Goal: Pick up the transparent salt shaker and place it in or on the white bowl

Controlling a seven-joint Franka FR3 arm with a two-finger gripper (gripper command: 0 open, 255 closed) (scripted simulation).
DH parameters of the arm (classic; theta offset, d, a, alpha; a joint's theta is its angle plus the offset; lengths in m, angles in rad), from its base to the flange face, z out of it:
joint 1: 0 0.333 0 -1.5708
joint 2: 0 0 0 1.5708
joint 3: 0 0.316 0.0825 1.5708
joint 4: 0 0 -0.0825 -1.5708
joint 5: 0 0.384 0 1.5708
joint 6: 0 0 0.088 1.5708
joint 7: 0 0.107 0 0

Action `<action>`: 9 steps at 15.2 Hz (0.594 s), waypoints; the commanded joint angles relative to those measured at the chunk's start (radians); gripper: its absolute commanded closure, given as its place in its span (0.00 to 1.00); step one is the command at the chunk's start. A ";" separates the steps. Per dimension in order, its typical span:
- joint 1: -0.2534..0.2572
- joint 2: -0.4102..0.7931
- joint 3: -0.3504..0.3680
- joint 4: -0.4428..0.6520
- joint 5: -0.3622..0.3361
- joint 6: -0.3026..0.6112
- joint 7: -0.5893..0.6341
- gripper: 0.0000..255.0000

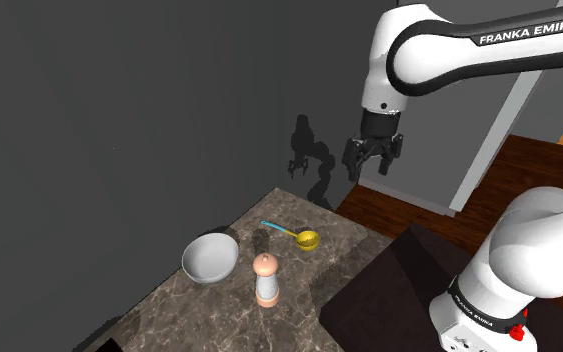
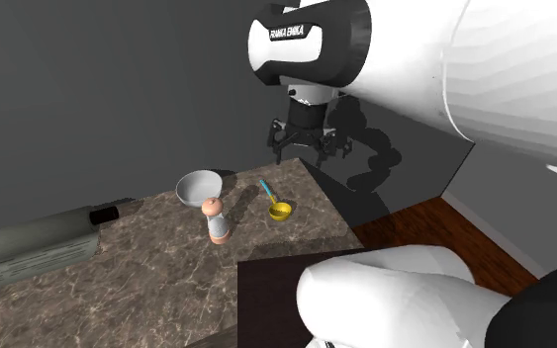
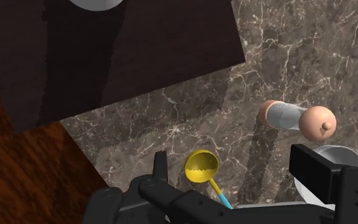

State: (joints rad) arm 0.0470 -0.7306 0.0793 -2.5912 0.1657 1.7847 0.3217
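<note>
The words "FRANKA EMIKA" stand in white on the black band of the arm (image 1: pixel 389 60) in the shoulder view, and again on the arm in the second exterior view. A label (image 1: pixel 474 308) low on the arm's base reads "FRANKA EMIKA" too.

From left to right in the shoulder view, the white bowl (image 1: pixel 209 258) sits on the countertop (image 1: pixel 169 310). The salt shaker (image 1: pixel 265 279) stands upright just beside it, with a peach cap and base and a pale clear body. A yellow scoop (image 1: pixel 307 240) with a blue handle lies a little farther back. The gripper (image 1: pixel 372 158) hangs in the air well above the counter and well apart from the shaker. The dark stand (image 1: pixel 389 290) fills the lower right.

The wrist view makes the jaws plain: they are spread and hold nothing. The scoop lies on the counter below, between the fingers, and the shaker and the bowl's rim lie out by one finger. The second exterior view adds a grey-green block (image 2: pixel 29 247) at the counter's left end.

The countertop is dark brown marble with pale veins. Behind it is a grey wall (image 1: pixel 119 100), with a reddish wood floor (image 1: pixel 409 190) and a pale door frame (image 1: pixel 489 150) to the right.
</note>
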 commanded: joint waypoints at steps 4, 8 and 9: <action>0.047 0.070 0.090 -0.062 0.079 0.172 0.083 0.00; 0.080 0.170 0.165 -0.078 0.133 0.319 0.147 0.00; 0.088 0.199 0.184 -0.078 0.144 0.357 0.164 0.00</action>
State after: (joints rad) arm 0.1262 -0.5688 0.2405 -2.6751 0.2966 2.0984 0.4645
